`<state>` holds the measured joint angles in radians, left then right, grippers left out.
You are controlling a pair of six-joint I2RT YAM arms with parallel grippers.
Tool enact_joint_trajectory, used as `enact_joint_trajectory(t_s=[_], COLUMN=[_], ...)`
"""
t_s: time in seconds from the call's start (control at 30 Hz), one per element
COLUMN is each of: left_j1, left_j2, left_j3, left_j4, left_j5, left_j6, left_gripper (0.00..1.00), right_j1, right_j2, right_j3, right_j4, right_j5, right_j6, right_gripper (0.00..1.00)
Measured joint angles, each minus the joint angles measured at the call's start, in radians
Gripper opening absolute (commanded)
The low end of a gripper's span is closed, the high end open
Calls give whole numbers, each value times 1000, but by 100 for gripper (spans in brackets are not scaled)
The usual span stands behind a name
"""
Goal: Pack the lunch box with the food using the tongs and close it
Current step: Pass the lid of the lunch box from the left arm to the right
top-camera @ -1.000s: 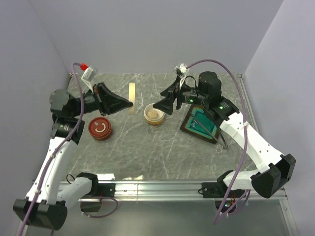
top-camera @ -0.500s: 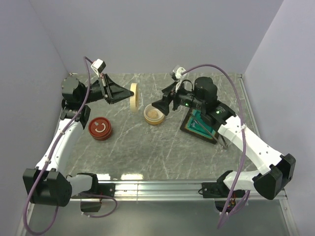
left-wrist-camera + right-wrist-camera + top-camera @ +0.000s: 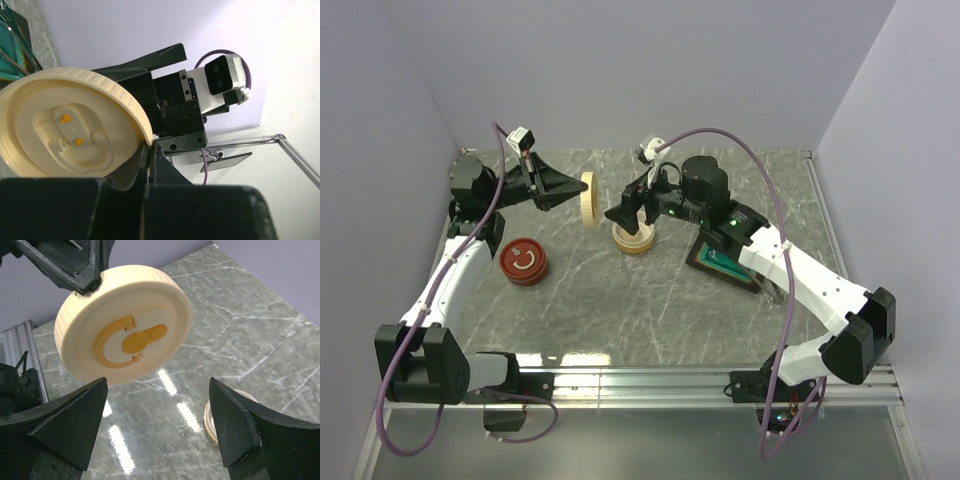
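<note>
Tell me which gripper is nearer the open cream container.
Right. The right gripper hangs open high above the cream container; the left gripper is farther left, holding the cream lid aloft.

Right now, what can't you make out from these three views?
- Food: in the top view the right gripper overhangs the cream container, and its contents are too small to tell.
- Tongs: not clearly made out; the right arm crosses the green tray in the top view.
- Red container: lidded, so the inside is hidden.
- Left gripper: in the left wrist view the cream lid covers its contact.
</note>
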<state>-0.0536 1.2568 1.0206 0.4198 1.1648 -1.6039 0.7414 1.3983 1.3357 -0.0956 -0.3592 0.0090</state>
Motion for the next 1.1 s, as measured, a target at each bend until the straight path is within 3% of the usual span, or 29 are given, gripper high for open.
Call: enact_joint_trajectory(t_s=[1.1], left_j1=[3], left_j2=[3], left_j3=[-31], left_j4=[84], left_j5=[15], left_j6=[-62], left_gripper=[1], right_j1=[73], right_j2=[78], right_j3=[74], right_j4=[29], right_j5=[70], right_j6=[11], right_gripper=[87])
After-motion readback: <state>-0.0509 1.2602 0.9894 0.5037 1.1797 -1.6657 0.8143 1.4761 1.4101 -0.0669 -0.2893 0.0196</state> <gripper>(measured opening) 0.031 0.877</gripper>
